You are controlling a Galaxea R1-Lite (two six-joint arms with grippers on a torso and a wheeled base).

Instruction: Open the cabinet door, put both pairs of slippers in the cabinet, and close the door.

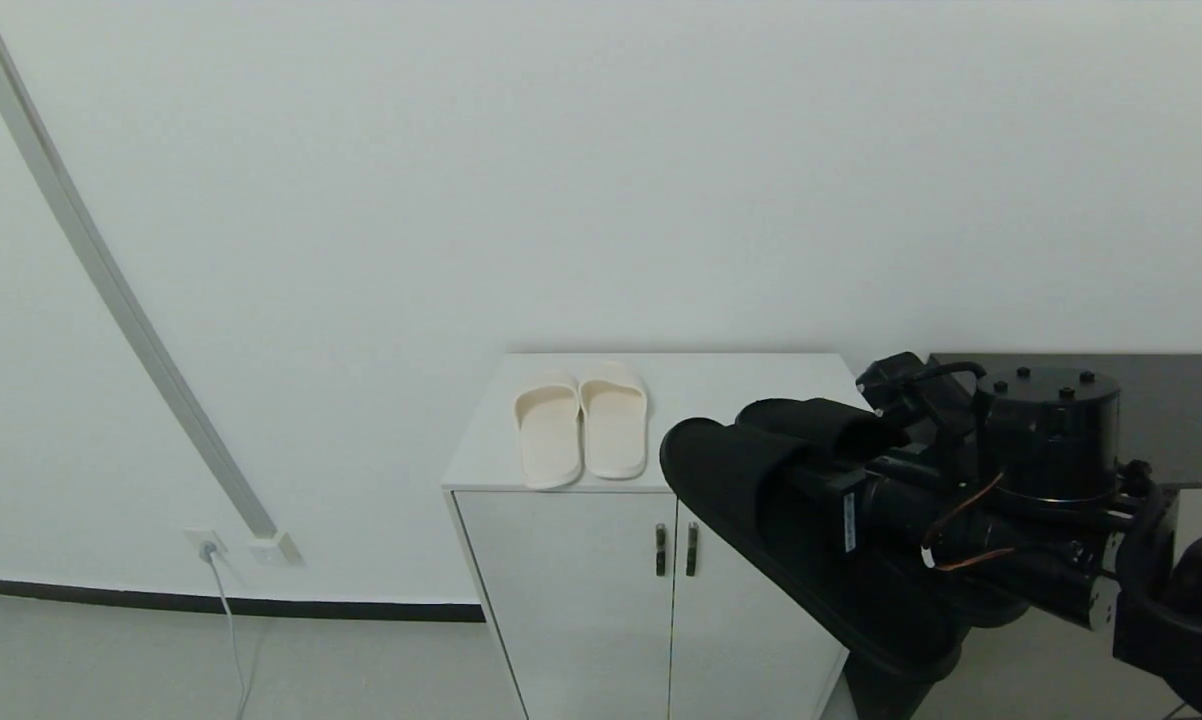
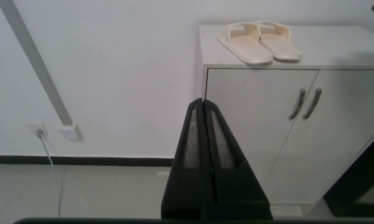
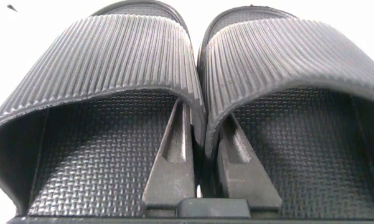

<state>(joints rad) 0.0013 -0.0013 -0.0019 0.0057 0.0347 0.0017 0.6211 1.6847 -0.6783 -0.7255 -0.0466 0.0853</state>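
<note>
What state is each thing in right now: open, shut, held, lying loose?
Cabinet doors: both shut.
Cream slippers: side by side on top of the cabinet.
Black slippers: held in the air, clamped by the right gripper.
Left gripper: shut, empty.
Plug: plugged in.

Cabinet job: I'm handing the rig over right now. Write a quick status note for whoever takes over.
Left gripper: shut, empty, in front of the cabinet.
Right gripper: shut on the black slippers, its fingers one inside each, held up before the cabinet's right door.
Cream slippers: side by side on the cabinet top.
Done: nothing stowed; both doors closed.
To do: open a door, put both pairs inside, close it.
</note>
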